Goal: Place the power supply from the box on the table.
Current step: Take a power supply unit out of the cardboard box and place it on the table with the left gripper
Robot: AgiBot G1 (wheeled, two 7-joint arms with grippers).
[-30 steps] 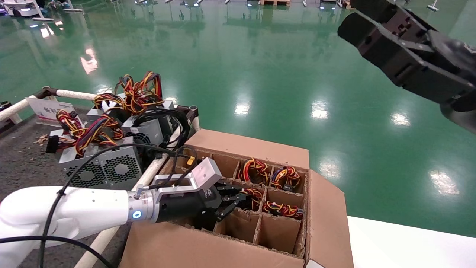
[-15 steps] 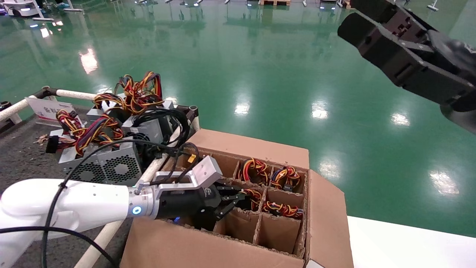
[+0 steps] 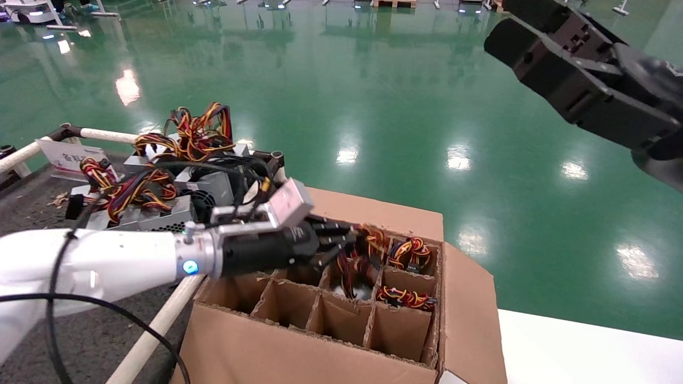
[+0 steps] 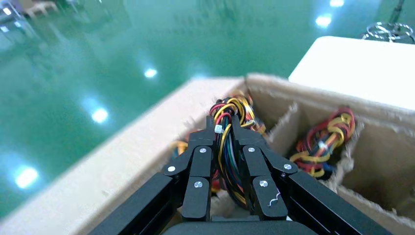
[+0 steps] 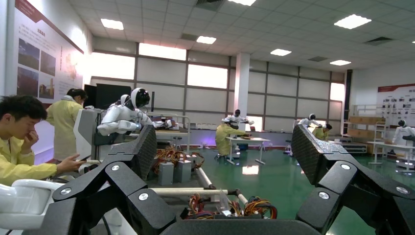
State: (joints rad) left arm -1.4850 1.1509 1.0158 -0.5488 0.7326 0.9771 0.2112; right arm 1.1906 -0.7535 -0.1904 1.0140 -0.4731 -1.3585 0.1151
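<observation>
The brown cardboard box [image 3: 368, 211] with divider cells stands before me, beside the dark speckled table [image 3: 32, 240]. My left gripper [image 3: 341, 238] hovers just above a middle cell, shut on the red, yellow and black wire bundle [image 4: 226, 154] of a power supply [image 3: 356, 289]. The bundle hangs down into the cell, where a bit of the grey body shows low down. In the left wrist view the fingers [image 4: 201, 161] pinch the wires tightly. My right gripper [image 3: 507, 26] is parked high at the upper right, open and holding nothing.
Several grey power supplies [image 3: 211, 184] with tangled wires sit on the table's far right corner, behind the white tube rail [image 3: 155, 333]. More wire bundles [image 3: 408, 252] fill the box's far right cells. A smooth white surface [image 3: 587, 346] lies to the right. Green floor lies beyond.
My left gripper has risen out of the middle cell and shifted toward the back of the box, drawing the wire bundle up with it. The right arm has not moved.
</observation>
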